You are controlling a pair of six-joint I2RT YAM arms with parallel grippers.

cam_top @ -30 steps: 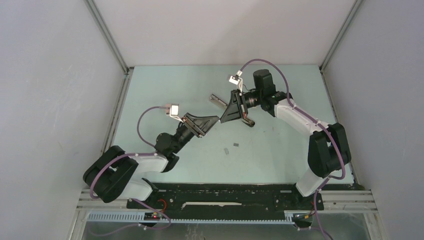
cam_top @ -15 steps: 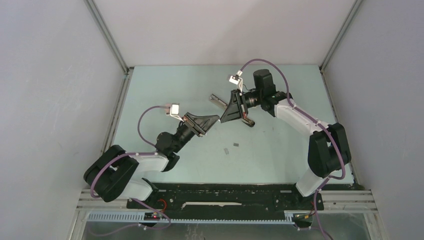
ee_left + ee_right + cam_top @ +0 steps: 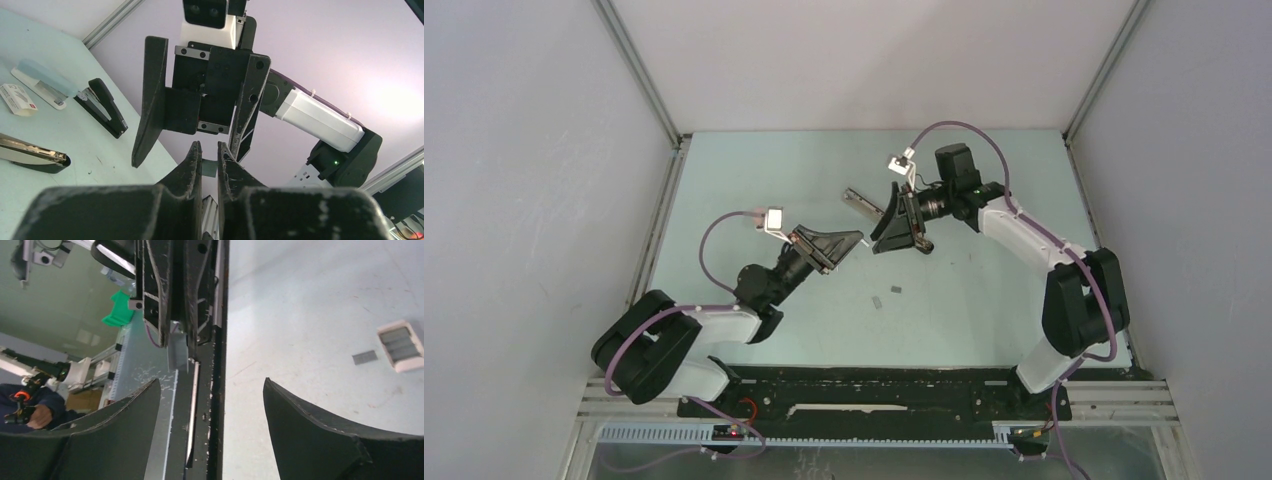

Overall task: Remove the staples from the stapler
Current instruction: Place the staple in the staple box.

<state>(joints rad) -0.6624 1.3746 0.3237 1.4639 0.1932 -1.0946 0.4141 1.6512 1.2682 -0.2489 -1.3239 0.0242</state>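
Left gripper (image 3: 209, 148) is clenched on the staples (image 3: 210, 167); your right gripper (image 3: 211, 384), straight ahead of it, stands spread clear of them, so the left should carry them off.

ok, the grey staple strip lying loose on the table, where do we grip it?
Grey staple strip: pinch across its two long edges at mid-length, coming straight down. It lies flat and thin on the table, touching nothing, so a side approach would likely find little to bite.

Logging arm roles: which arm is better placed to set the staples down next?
Likely left: the left gripper is shut on the staples; the right gripper stands open, holding nothing.
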